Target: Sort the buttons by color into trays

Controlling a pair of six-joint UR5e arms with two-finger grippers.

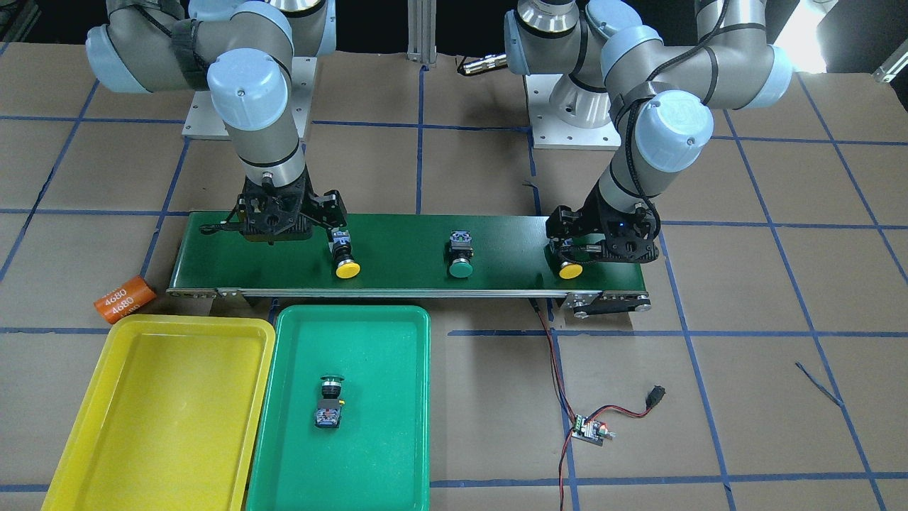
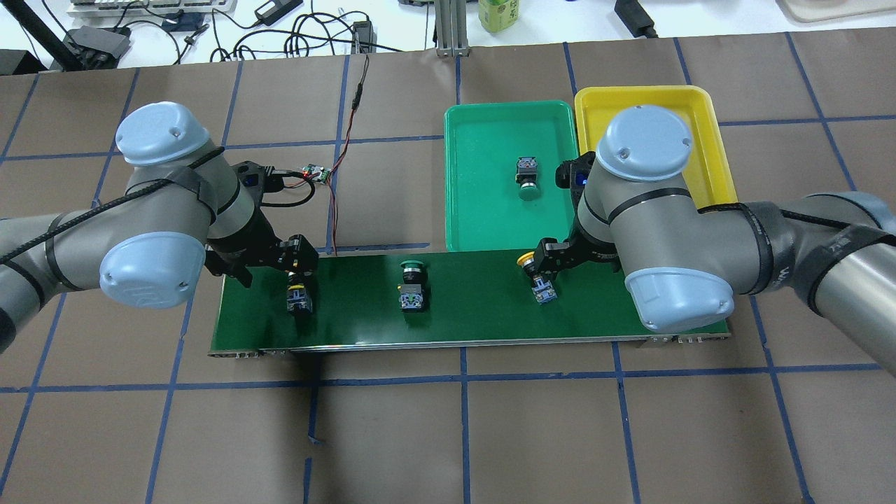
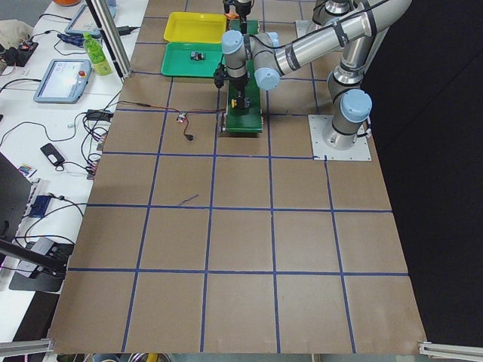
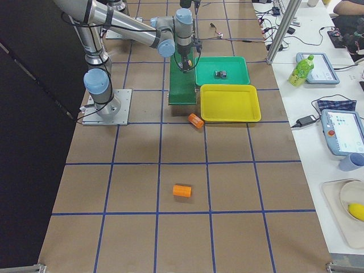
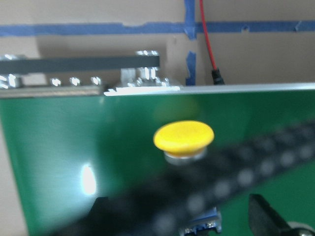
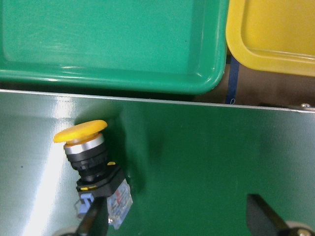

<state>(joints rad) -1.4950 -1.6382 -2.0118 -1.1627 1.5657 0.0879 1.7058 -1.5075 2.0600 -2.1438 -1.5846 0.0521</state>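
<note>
yellow tray (image 1: 163, 397) | green tray (image 1: 383, 397) | belt (image 1: 404, 248) was dark green | table (image 1: 709, 397) was brown, blue-gridded | cylinder (image 1: 124, 299) was orange

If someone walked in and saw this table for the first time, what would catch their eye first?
The long dark-green conveyor belt, where the left gripper hangs low over one yellow button and the right gripper sits beside the other yellow button, a green button lying between them. Then the bright trays side by side beyond the belt: the yellow tray empty, the green tray holding a second green button.
</note>
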